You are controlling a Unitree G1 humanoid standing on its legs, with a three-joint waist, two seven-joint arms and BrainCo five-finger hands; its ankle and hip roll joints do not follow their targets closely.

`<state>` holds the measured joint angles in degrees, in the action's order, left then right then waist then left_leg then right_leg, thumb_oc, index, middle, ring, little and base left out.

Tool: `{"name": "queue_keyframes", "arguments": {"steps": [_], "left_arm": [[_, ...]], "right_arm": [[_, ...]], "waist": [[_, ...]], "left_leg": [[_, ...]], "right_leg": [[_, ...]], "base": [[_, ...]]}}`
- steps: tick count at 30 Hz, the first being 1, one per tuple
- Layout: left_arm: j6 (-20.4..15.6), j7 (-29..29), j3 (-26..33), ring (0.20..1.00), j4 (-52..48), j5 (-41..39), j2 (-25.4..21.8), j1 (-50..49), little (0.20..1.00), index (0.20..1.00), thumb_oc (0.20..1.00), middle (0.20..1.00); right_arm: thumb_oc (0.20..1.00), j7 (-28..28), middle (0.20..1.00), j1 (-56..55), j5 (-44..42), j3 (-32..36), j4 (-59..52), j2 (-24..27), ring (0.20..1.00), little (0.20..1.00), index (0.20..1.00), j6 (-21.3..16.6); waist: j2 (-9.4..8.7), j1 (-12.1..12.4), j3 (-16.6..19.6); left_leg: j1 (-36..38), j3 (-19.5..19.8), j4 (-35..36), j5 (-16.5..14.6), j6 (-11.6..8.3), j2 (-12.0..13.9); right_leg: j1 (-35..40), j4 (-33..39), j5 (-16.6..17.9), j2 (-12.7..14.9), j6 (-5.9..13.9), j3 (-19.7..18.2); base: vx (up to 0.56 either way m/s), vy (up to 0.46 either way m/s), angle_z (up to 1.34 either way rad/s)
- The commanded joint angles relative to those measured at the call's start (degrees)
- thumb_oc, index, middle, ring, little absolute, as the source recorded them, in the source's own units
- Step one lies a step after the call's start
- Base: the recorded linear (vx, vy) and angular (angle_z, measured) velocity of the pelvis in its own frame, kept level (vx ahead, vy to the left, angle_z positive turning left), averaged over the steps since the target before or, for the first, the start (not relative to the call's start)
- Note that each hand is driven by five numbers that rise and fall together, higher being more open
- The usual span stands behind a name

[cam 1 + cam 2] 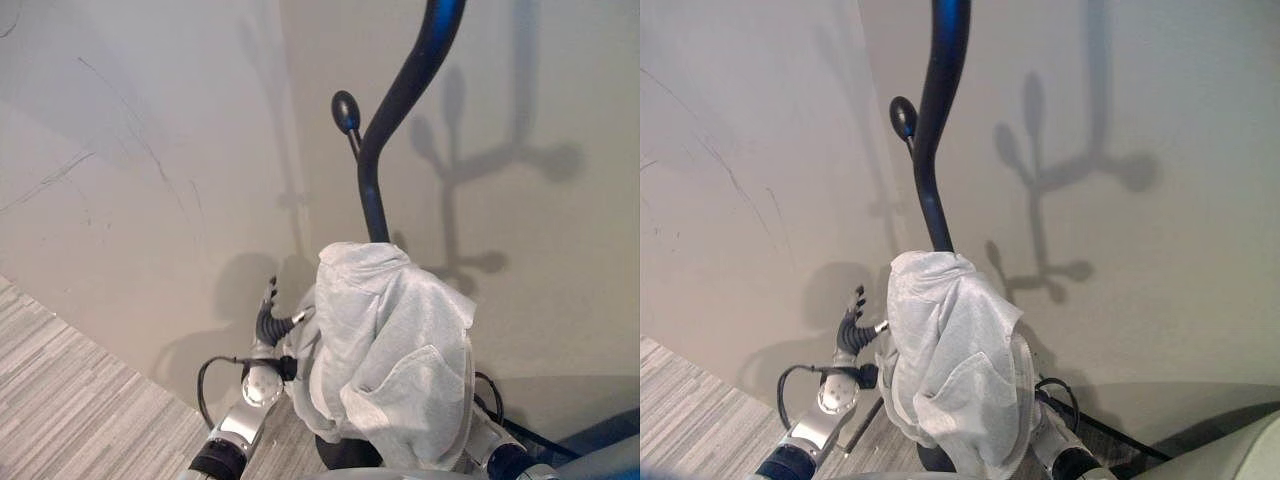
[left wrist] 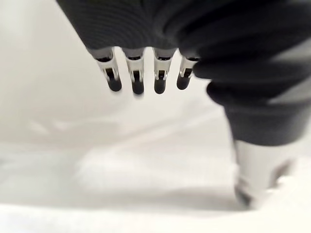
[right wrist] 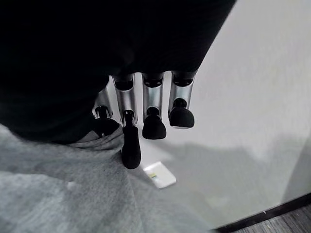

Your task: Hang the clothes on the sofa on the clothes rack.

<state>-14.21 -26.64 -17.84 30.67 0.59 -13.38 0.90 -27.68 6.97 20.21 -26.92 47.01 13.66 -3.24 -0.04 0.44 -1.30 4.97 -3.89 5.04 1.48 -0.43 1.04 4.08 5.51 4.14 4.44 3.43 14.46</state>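
1. Garment location — the pale grey garment is bunched and draped partway up the curved dark pole of the clothes rack, hanging down in front of the rack's lower pole, with its lower folds near both robot arms.

2. Risk, slippage: the cloth sits in a heap, not spread out. Judged from this, its weight may be uneven and it could slide off the rack once support is removed.

3. Risk, snagging: the right hand lies against the fabric. A curled finger could drag the cloth along if the hand pulls away, undoing the hang.

4. Risk, contact: the knobbed peg stands close above the garment — an upward sweep of either arm could strike it or rock the rack.

5. Left hand pose: raised just beside the garment's left edge, fingers pointing upward and straight, holding nothing. The left wrist view confirms the fingers extended in a row, apart from the pale surface beyond them.

6. Right hand pose: low on the garment's right side, largely hidden behind the cloth in the head views. In the right wrist view its fingers are partly bent with tips against the grey fabric; whether they actually pinch it cannot be told.
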Motion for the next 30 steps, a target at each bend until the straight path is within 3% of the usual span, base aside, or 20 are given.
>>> {"name": "queue_keyframes", "arguments": {"steps": [1, 7, 8, 20, 25, 29, 30], "left_arm": [[-2.67, 2.22, -0.08, 1.000, 3.54, -4.11, -0.71, 1.64, 1.000, 1.000, 1.000, 1.000], [-3.23, 5.54, 2.00, 1.000, 8.61, -12.66, 1.23, -1.25, 1.000, 1.000, 1.000, 1.000], [-3.06, 6.91, 3.07, 1.000, 9.80, -16.91, 2.22, -1.91, 1.000, 1.000, 1.000, 1.000], [-1.13, 9.18, 4.61, 1.000, 19.45, -18.95, 4.20, -0.68, 1.000, 1.000, 1.000, 1.000], [-0.35, 10.59, 2.94, 1.000, 18.93, -16.60, 4.31, -1.35, 1.000, 1.000, 1.000, 1.000], [0.27, 11.33, 2.70, 1.000, 20.25, -17.31, 5.20, -1.57, 1.000, 1.000, 1.000, 1.000], [0.97, 12.03, 3.19, 1.000, 22.99, -18.63, 6.04, -1.07, 1.000, 1.000, 1.000, 1.000]], "right_arm": [[0.200, 0.71, 0.200, 1.81, -0.22, -2.34, 4.93, 1.66, 0.200, 0.200, 0.200, -0.54], [0.200, 1.43, 0.200, 1.06, -0.07, -3.17, 8.12, 0.45, 0.200, 0.200, 0.200, -0.29], [0.200, 2.01, 0.200, 0.81, 0.48, -3.58, 9.19, 0.22, 0.200, 0.200, 0.200, 0.11], [0.200, 4.65, 0.200, 0.58, 5.09, -4.28, 25.87, -1.40, 0.200, 0.200, 0.200, 4.17], [0.200, 5.26, 0.200, -1.36, 4.31, -0.81, 29.98, 0.70, 0.200, 0.200, 0.200, 5.72], [0.200, 5.27, 0.200, -1.50, 0.49, 2.25, 31.30, 0.81, 0.200, 0.200, 0.200, 5.93], [1.000, 5.12, 1.000, -1.49, -1.28, 3.38, 31.31, 0.93, 1.000, 1.000, 1.000, 5.90]], "waist": [[-0.69, 0.49, -1.73], [-0.34, 1.08, -1.87], [-0.29, 1.35, -1.81], [0.71, 2.10, -2.45], [5.06, 1.11, -4.87], [6.84, 0.23, -4.68], [7.01, -0.30, -4.49]], "left_leg": [[-1.57, -3.21, -0.04, 2.16, -4.12, 3.83], [-1.61, -2.72, -0.04, 1.87, -3.89, 3.44], [-1.59, -2.46, -0.04, 1.71, -3.76, 3.25], [-2.13, -1.88, -0.04, 1.07, -3.33, 2.15], [-4.23, -1.69, -0.04, 1.51, -2.91, 0.37], [-4.29, -1.99, -0.04, 1.43, -2.85, 0.02], [-4.08, -2.27, -0.04, 1.26, -2.84, 0.06]], "right_leg": [[3.11, -0.51, -4.87, 0.41, 2.12, 0.36], [3.29, -0.51, -4.94, 0.74, 2.16, 0.76], [3.35, -0.51, -4.94, 0.88, 2.18, 0.89], [2.80, -0.51, -4.48, 2.04, 2.73, 1.25], [0.56, -0.51, -3.36, 3.94, 3.40, 1.40], [0.63, -0.51, -3.31, 4.44, 3.71, 1.65], [0.79, -0.51, -3.25, 4.53, 3.86, 1.44]], "base": [[-0.01, 0.041, 0.11], [0.00, 0.033, 0.03], [0.01, 0.034, 0.01], [0.00, 0.005, 0.01], [-0.05, 0.074, 0.10], [0.01, 0.076, 0.03], [0.03, 0.059, 0.05]]}}
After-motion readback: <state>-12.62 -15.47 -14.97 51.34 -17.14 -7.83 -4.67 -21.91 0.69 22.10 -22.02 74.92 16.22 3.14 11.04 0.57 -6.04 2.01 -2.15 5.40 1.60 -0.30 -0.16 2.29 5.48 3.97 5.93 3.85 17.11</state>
